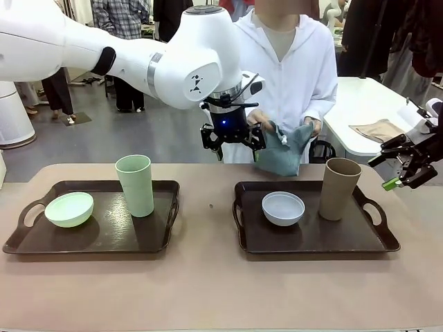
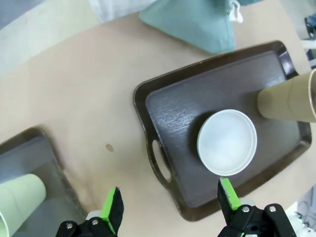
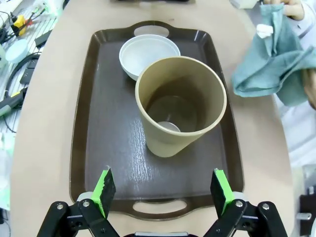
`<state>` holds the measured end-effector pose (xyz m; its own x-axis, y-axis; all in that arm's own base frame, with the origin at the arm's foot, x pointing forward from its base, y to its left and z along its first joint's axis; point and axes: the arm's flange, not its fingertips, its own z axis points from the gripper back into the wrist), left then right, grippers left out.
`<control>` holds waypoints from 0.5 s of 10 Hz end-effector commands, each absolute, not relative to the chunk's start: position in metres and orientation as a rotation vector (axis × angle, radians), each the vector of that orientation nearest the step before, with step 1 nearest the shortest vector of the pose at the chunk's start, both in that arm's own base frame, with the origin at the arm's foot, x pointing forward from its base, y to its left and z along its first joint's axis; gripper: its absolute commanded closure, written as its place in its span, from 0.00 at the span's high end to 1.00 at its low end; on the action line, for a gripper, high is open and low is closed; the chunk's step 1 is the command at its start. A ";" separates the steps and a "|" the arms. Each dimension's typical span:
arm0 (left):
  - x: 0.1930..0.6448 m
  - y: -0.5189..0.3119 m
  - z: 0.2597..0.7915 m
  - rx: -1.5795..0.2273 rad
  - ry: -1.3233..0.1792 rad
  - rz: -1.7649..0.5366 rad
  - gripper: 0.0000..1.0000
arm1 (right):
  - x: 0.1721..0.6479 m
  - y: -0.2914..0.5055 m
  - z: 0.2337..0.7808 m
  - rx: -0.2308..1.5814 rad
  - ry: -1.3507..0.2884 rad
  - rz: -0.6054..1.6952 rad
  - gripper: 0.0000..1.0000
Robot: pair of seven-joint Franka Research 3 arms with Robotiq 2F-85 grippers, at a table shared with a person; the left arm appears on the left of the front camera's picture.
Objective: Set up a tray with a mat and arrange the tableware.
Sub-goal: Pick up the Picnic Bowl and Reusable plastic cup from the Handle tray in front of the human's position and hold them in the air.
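Left pincer (image 1: 233, 144) hangs open and empty over the right tray's (image 1: 311, 243) far left corner, seemingly ready to take the teal mat (image 1: 284, 149) that a person's hands (image 1: 257, 119) hold bunched just behind that tray. Right pincer (image 1: 385, 173) hovers open beside its right handle. White bowl (image 1: 283, 207) and brown cup (image 1: 339, 188) stand apart on the tray and probably must clear first. Green bowl (image 1: 69, 209) and green cup (image 1: 135, 185) sit on a second tray (image 1: 104, 238) to its left, with bare bench (image 1: 208, 290) between.

- Beige worktop (image 1: 208, 290) with a small dark speck (image 1: 211, 205).
- White table (image 1: 353, 97) behind it, a tan cloth (image 1: 377, 129) on top.
- Person in a white coat (image 1: 291, 62) opposite.
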<state>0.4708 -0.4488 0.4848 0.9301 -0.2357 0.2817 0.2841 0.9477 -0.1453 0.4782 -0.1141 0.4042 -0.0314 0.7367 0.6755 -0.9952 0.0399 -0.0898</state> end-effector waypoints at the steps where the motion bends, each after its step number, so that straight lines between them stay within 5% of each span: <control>1: 0.465 -0.444 0.486 -0.193 -0.270 -0.268 1.00 | 0.476 -0.112 0.404 0.487 -0.665 1.489 1.00; 5: 0.472 -0.462 0.469 -0.195 -0.199 -0.152 1.00 | 0.507 -0.133 0.366 0.763 -0.743 1.332 1.00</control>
